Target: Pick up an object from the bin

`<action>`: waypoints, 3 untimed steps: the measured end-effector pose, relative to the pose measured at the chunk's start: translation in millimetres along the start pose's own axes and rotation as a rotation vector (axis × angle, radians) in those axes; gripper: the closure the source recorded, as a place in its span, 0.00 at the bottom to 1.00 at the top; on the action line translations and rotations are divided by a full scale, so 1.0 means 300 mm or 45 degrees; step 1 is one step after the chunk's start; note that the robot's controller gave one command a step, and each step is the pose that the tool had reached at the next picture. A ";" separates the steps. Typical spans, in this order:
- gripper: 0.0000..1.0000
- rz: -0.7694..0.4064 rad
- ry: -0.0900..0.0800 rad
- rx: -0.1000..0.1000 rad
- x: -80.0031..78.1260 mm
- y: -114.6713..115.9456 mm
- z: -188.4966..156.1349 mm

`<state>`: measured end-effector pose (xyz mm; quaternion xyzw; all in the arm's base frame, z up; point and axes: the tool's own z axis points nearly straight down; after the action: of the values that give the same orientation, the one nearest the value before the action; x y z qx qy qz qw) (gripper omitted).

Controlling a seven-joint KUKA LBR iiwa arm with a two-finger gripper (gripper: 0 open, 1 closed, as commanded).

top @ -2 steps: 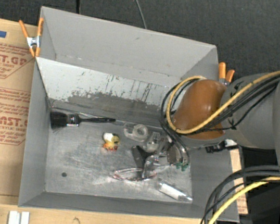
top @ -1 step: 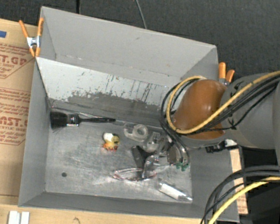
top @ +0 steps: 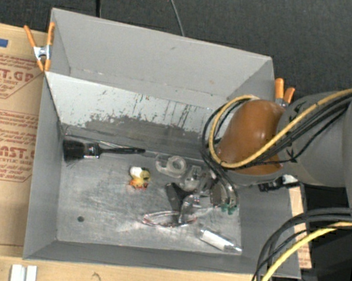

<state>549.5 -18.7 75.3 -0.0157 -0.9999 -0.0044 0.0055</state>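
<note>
My gripper (top: 202, 192) hangs low over the right middle of the bin floor, under the orange wrist cover. Just left of it lies a dark angular piece (top: 176, 195); I cannot tell whether it touches the gripper. A pair of thin-framed glasses (top: 167, 220) lies just below the gripper. A clear ring-shaped piece (top: 172, 166) sits up and to the left of it, near the back wall. A small green thing (top: 228, 209) shows at the gripper's right side. A white tube (top: 219, 241) lies near the front right.
A black brush (top: 95, 151) with a long handle lies at the left along the back wall. A small yellow and red toy (top: 138, 177) sits in the middle. The arm and its cables cover the bin's right rim.
</note>
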 end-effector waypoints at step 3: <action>1.00 0.000 -0.004 0.008 0.009 0.000 -0.063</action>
<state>547.1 -18.7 94.2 -0.0155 -0.9999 -0.0014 0.0041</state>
